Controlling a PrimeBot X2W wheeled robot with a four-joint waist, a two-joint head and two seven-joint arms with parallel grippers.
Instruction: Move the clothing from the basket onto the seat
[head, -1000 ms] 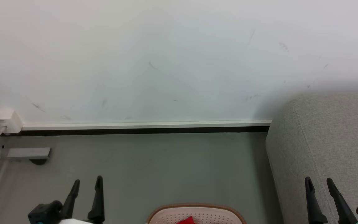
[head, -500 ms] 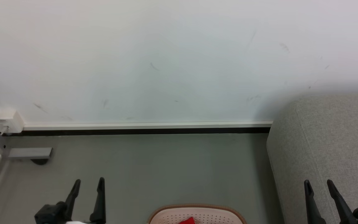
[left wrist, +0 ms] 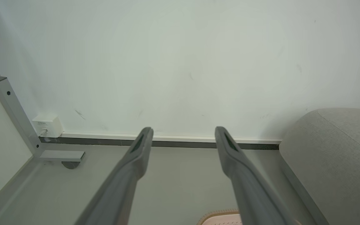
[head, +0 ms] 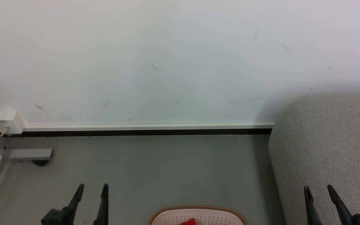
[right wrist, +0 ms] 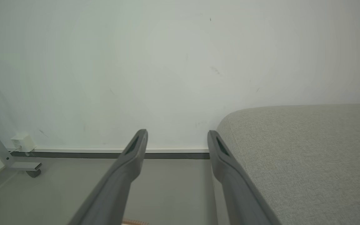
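At the bottom edge of the head view the far rim of the cream basket (head: 198, 209) shows, with a small patch of the red clothing (head: 188, 222) inside it. The grey seat (head: 333, 147) fills the right side. My left gripper (head: 93, 187) is open at the lower left, above bare floor left of the basket. My right gripper (head: 318, 188) is open at the lower right, in front of the seat's rounded end. Both wrist views show spread, empty fingers: the left gripper (left wrist: 183, 129) with a sliver of basket (left wrist: 220, 218) below, the right gripper (right wrist: 177, 132) beside the seat (right wrist: 308, 156).
A white wall (head: 167, 62) with a white and black skirting (head: 145, 128) closes the far side. A grey metal frame foot with a castor (head: 31, 155) and a white wall socket box (head: 5, 120) stand at the left. Grey floor (head: 167, 168) lies between them and the seat.
Both grippers have sunk a little lower in the head view, and the left one has shifted slightly right. Basket, clothing and seat lie as before.
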